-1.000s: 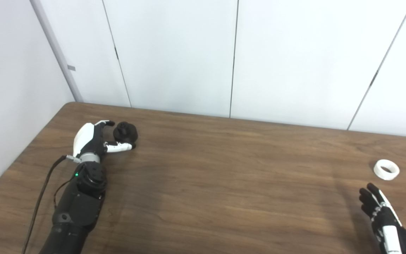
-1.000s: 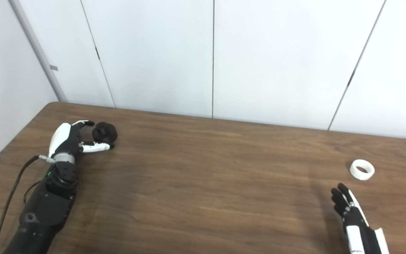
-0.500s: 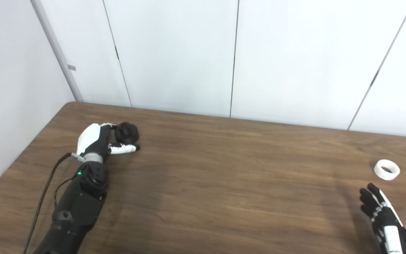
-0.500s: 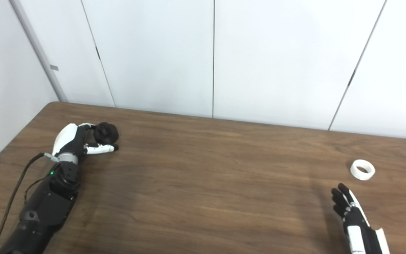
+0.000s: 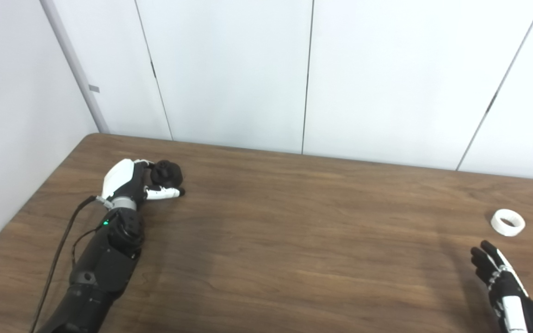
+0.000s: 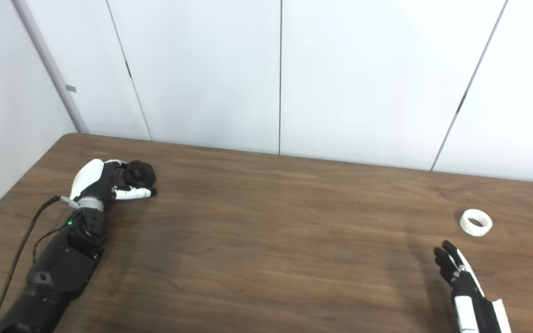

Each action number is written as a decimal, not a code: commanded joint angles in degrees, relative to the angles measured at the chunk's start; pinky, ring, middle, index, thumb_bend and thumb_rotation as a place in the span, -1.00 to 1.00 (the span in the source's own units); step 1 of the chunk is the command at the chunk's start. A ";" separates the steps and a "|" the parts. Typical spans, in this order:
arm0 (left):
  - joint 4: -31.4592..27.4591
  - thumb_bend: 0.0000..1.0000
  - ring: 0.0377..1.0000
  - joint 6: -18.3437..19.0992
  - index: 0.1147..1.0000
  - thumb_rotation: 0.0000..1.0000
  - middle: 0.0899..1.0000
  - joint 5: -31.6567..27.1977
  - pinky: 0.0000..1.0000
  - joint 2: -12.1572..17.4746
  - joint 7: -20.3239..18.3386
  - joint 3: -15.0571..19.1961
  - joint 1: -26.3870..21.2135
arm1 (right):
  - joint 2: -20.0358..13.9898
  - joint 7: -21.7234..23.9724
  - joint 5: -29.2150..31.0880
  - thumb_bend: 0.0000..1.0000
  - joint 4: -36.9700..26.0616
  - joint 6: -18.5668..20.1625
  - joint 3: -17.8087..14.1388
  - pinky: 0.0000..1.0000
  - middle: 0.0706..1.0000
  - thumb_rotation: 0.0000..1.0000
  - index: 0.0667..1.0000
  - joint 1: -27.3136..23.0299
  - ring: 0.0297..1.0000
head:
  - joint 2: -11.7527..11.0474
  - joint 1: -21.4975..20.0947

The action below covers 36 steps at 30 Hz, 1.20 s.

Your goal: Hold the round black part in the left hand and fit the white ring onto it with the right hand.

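Left hand (image 5: 130, 181) around round black part (image 5: 166, 172) on table (image 5: 294, 231).

The place looked like a plain lab or test room, not a home. A bare table (image 5: 294, 240) with a dark wood-grain top stood pushed into a corner of white panelled walls (image 5: 387, 78) split by thin vertical seams, with a grey strip (image 5: 70, 64) running up near the corner. No furnishings or decoration showed. A black cable (image 5: 58, 249) ran along the robot's left arm (image 5: 104, 259), where a small green light (image 5: 105, 223) glowed, which suited a robotics workspace.
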 commanded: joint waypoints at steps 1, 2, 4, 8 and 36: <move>-1.86 0.75 0.97 0.06 0.39 -0.52 0.83 1.37 1.00 2.38 0.60 0.14 -2.87 | -0.05 -0.23 0.12 0.10 3.53 -1.17 -0.09 0.86 0.78 1.00 0.82 1.70 0.83 | 0.08 0.04; -1.91 0.74 0.97 0.23 0.39 -0.52 0.83 1.44 1.00 2.47 0.50 0.04 -2.83 | -0.03 -0.25 0.16 0.10 3.57 -1.18 -0.12 0.85 0.78 1.00 0.82 1.69 0.82 | 0.08 0.04; -1.96 0.73 0.97 0.48 0.40 -0.52 0.82 1.50 1.00 2.60 0.39 -0.13 -2.80 | -0.04 -0.24 0.22 0.10 3.66 -1.26 -0.15 0.83 0.77 1.00 0.81 1.66 0.81 | 0.16 0.07; -2.27 0.71 0.96 1.21 0.39 -0.49 0.82 1.74 1.00 2.88 0.18 -0.37 -2.62 | -0.19 -0.34 -0.04 0.13 4.08 -1.62 -0.21 0.82 0.77 1.00 0.82 1.66 0.81 | 0.26 0.16; -3.07 0.04 0.82 -2.97 -0.16 -0.91 0.53 -0.36 1.00 1.80 2.46 2.41 -1.16 | -0.78 -0.14 0.26 0.17 4.72 -2.11 -0.23 0.79 0.77 1.00 0.80 1.73 0.80 | 0.52 0.52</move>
